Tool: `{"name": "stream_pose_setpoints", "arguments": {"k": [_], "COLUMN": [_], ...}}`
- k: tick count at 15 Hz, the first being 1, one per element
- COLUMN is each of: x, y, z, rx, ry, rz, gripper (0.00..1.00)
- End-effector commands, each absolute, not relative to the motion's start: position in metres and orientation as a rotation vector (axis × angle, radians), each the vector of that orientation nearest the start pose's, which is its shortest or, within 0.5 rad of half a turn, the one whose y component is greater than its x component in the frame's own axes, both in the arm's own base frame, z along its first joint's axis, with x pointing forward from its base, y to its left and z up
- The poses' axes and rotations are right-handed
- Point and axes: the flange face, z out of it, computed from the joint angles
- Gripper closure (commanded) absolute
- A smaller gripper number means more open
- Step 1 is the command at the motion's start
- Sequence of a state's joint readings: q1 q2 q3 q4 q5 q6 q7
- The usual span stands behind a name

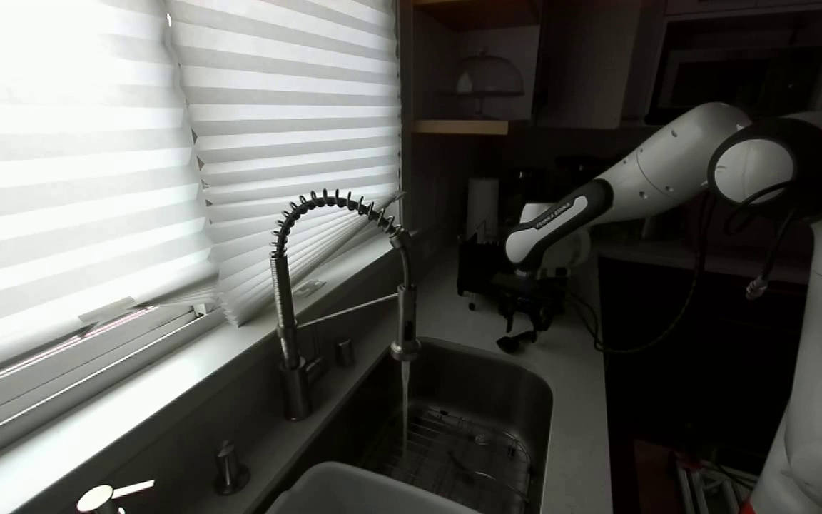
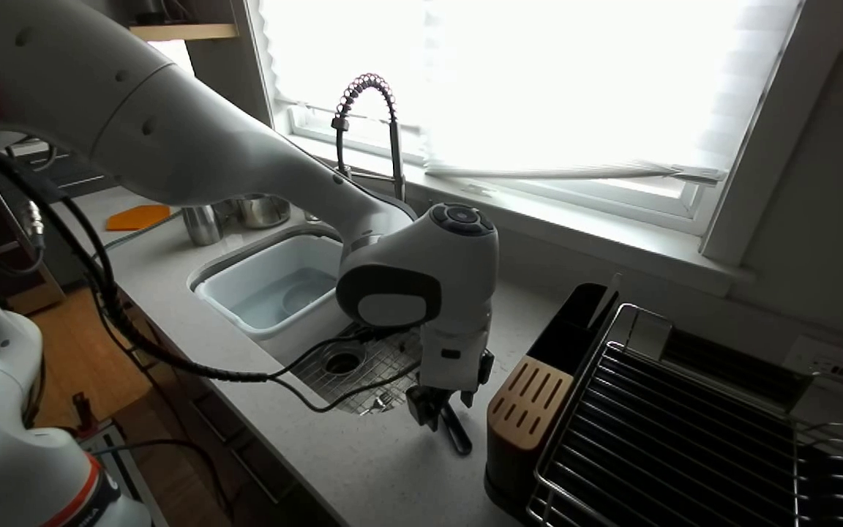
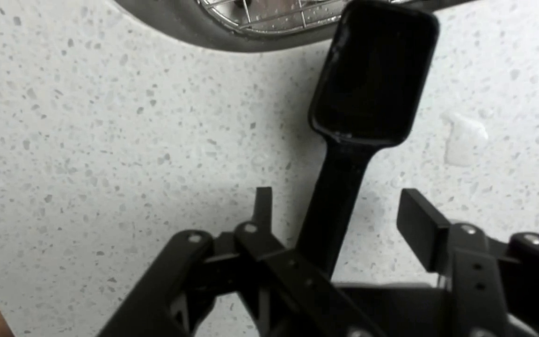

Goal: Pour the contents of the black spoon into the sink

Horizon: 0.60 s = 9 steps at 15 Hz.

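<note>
The black spoon (image 3: 375,75) lies on the speckled counter in the wrist view, its boxy bowl overlapping the sink's edge in the picture. What its dark bowl holds cannot be told. The spoon also shows in both exterior views (image 1: 513,343) (image 2: 456,432). My gripper (image 3: 337,206) is open, with one finger on each side of the spoon's handle and gaps on both sides. The gripper is low over the counter in both exterior views (image 1: 524,325) (image 2: 445,406). The steel sink (image 1: 486,378) is just beyond the bowl; its rim (image 3: 251,44) shows at the top of the wrist view.
The coil-spring faucet (image 1: 286,307) arches over the sink with water running. A white tub (image 2: 275,333) sits in the sink's far part. A black caddy with a slotted wooden top (image 2: 531,399) and a wire dish rack (image 2: 685,432) stand close beside the gripper. A cable hangs along the arm.
</note>
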<state>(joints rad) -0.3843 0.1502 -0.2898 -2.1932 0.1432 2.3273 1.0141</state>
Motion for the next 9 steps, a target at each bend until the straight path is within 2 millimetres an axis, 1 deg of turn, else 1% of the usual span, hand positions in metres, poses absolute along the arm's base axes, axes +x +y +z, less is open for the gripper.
{"name": "stream_pose_setpoints", "arguments": {"k": [1,2,5,6,7,8,9], "x": [0.4379,0.439,0.4417,0.4422,0.4428,0.4434,0.4442], "y": [-0.3455,-0.3461,-0.346,-0.3457,-0.3452,-0.3451,-0.3449], "z": [0.3137,0.3127,0.3095,0.3083,0.3075,0.3066,0.3059], "rx": [-1.896,-1.894,-1.883,-1.88,-1.882,-1.883,-1.884], "ry": [2.401,2.401,2.402,2.403,2.401,2.401,2.401], "rz": [0.024,0.027,0.043,0.047,0.051,0.053,0.055], "gripper": [0.16,0.05,0.14,0.2,0.24,0.3,0.29]}}
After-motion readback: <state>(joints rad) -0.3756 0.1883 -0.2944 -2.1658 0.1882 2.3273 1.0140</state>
